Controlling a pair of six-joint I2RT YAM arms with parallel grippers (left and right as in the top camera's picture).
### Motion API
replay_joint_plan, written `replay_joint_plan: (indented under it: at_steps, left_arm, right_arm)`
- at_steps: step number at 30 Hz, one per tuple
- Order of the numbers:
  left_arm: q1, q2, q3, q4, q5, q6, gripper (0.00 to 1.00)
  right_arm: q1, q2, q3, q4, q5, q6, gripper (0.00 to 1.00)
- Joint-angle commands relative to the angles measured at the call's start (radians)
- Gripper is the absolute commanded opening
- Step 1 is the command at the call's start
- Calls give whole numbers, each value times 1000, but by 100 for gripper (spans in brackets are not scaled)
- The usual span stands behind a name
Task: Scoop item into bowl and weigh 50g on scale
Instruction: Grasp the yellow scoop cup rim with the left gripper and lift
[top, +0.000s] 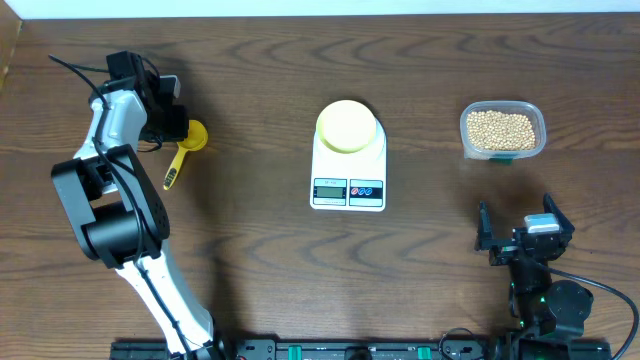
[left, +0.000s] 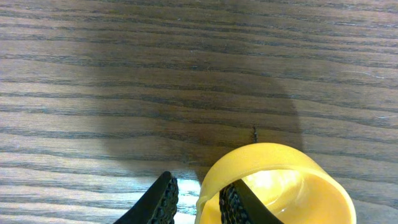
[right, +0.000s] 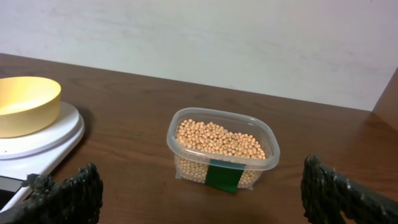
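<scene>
The tan beans (top: 502, 128) fill a clear plastic tub (top: 536, 118) at the far right; they also show in the right wrist view (right: 219, 138). The pale yellow-green bowl (top: 347, 126) sits empty on the white scale (top: 348, 178), also seen in the right wrist view as bowl (right: 25, 102) and scale (right: 46, 140). A yellow scoop (top: 190, 136) lies at the far left. My left gripper (top: 172, 122) (left: 198, 184) is open, one finger inside the scoop's cup (left: 280, 180) and one outside its wall. My right gripper (top: 520, 232) (right: 205, 199) is wide open and empty, near the front, facing the tub.
The scoop's handle (top: 172, 172) points toward the table's front. The tub (right: 186, 124) carries a green label (right: 222, 175) on its near side. A pale wall stands behind the table's far edge in the right wrist view.
</scene>
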Motion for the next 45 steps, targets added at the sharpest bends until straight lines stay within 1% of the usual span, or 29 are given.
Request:
replay_joint_plan:
  at_steps: [1,2,6,8,15,17,19,21,23,26,29,31,33,37,45]
  left_arm:
    - [0,20,-14,5,-8,2,26]
    - [0,20,-18,10,-8,2,25]
    - [0,20,-20,13,-5,0,11]
    - [0,20,-20,18,-5,-30,8]
    - [0,20,-20,32,-5,-213,8]
    - [0,19,-19,36,-5,-282,8]
    - [0,10,-19,39,-4,-387,7]
    - [0,-10,-17,40,-3,-525,7]
    - [0,-39,-11,44,17,-668,8]
    - [0,-106,-11,46,30,-918,7]
    - [0,-171,-11,46,48,-1114,8]
    - [0,-213,-11,46,75,-1218,8]
    - [-1,-246,-11,46,102,-1284,7]
    - [-5,-287,-11,45,126,-1334,7]
    - [-21,-294,-12,40,126,-1334,7]
  right_arm:
    - [7,0,-2,-5,7,11,99]
    - [7,0,-2,-5,7,11,99]
    - [7,0,-2,-5,7,11,99]
    - [7,0,-2,-5,7,11,99]
    - [7,0,-2,-5,7,11,99]
    - [7,0,-2,-5,7,11,99]
    - [7,0,-2,-5,7,11,99]
    - [7,0,-2,-5,7,11,99]
    - [7,0,-2,-5,7,11,99]
    - [7,0,-2,-5,7,11,99]
    - [7,0,-2,-5,7,11,99]
    - [7,0,-2,-5,7,11,99]
    - [7,0,-2,-5,7,11,99]
    - [7,0,-2,-5,7,11,99]
    - [6,0,-2,-4,7,11,99]
